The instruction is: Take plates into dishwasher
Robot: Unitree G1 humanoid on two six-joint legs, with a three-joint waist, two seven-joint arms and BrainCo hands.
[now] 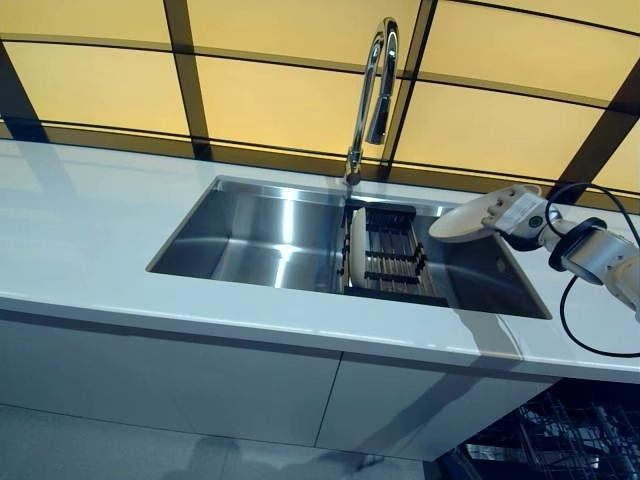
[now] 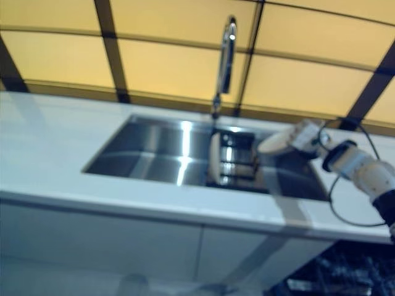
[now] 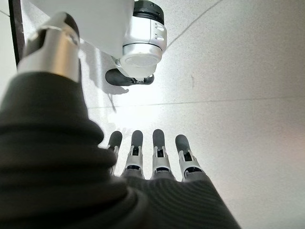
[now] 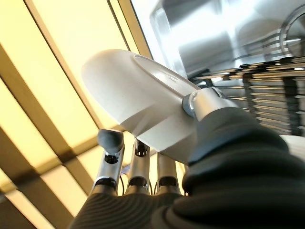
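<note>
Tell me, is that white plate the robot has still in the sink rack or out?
Out. The right hand pinches the white plate above the sink, clear of the rack, where another plate stands upright.

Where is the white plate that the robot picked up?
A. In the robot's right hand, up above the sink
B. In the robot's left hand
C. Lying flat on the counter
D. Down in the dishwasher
A. The right hand pinches the white plate between thumb and fingers, above the sink.
</note>
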